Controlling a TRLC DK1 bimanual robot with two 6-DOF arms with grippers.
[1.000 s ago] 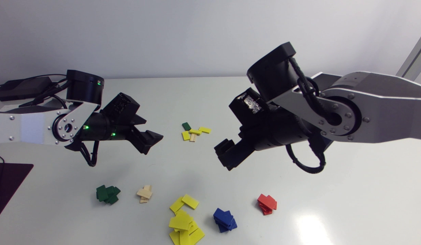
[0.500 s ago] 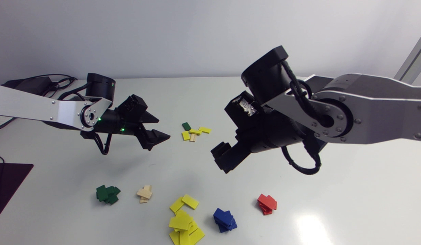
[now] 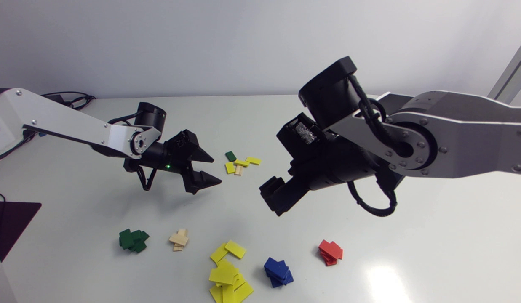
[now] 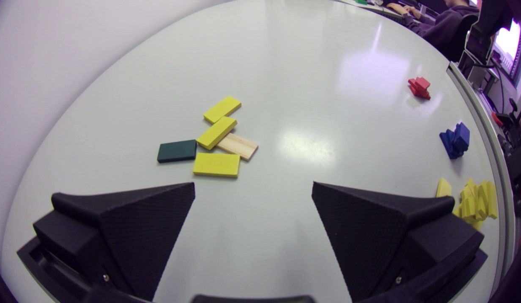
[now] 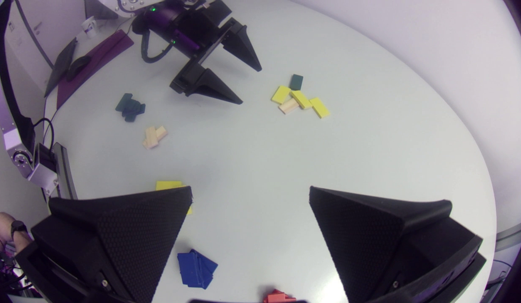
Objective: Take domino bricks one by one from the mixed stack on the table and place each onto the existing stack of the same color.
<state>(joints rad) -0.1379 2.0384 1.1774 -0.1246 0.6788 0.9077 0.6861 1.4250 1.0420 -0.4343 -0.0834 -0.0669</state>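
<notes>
Sorted stacks: five, namely green stack (image 3: 133, 240), wooden stack (image 3: 178, 240), yellow stack (image 3: 228, 277) sprawling and cut off at the view's edge, blue stack (image 3: 278, 271), red stack (image 3: 330, 252).
Right gripper (image 5: 250, 191): fingers wide apart, empty, above the table (image 3: 412, 235).
Left gripper (image 3: 217, 171): wide apart, empty, just short of the mixed stack (image 3: 240, 162).
Mixed stack: three yellow bricks (image 4: 216, 164), one green brick (image 4: 176, 151), one wooden brick (image 4: 239, 146) half under a yellow.

Place: a robotics lab, set up as a test bench.
Table: a plain pale table (image 3: 412, 235) carried trial props.
Arms: a left arm (image 3: 66, 122) and a right arm (image 3: 462, 134), with metal links, black joints and loose cabling, stood either side of the mixed stack (image 3: 239, 163).
Props: a green pile (image 3: 133, 240), a blue pile (image 3: 278, 271) and a red pile (image 3: 330, 252), sorted by colour, lay on the near side of the mixed stack.
Gear: black cables (image 3: 81, 97) and a dark mat (image 3: 7, 219) lay far to the mixed stack's left.
</notes>
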